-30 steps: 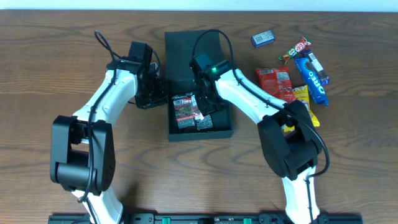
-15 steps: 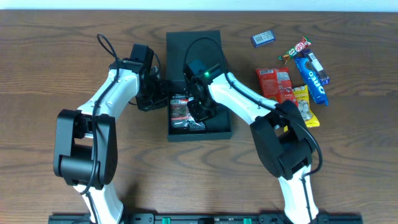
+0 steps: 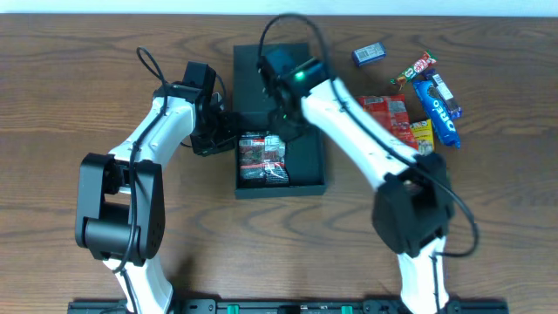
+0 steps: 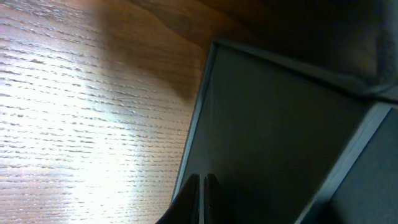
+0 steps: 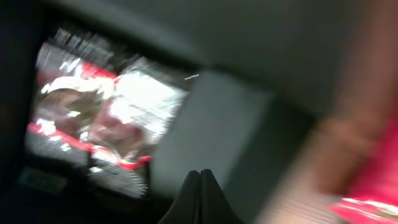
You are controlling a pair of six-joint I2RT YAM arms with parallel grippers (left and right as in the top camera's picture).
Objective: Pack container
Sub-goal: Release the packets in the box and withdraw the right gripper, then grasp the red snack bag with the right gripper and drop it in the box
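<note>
The container point(image 3: 307, 166) is a dark teal box lying open mid-table, its lid flap point(image 3: 253, 74) folded out at the back. A black, white and red snack packet point(image 3: 261, 160) lies in its left half. My left gripper point(image 3: 229, 122) is shut, with its fingertips point(image 4: 194, 186) at the container's left edge point(image 4: 196, 124); whether they pinch that edge I cannot tell. My right gripper point(image 3: 284, 129) hangs shut and empty over the container, behind the packet. The blurred right wrist view shows the packet point(image 5: 99, 118) to the left of the right gripper point(image 5: 200, 177).
Loose snacks lie to the right of the container: red packets point(image 3: 384, 113), a yellow packet point(image 3: 425, 138), a blue Oreo pack point(image 3: 436, 103), a red-green candy point(image 3: 414, 68) and a small blue pack point(image 3: 369, 54). Bare wood point(image 4: 74, 124) stretches left of the box.
My right arm has pulled up and back from the snack packet toward the lid; the packet stays in the box. The left arm has barely moved.
</note>
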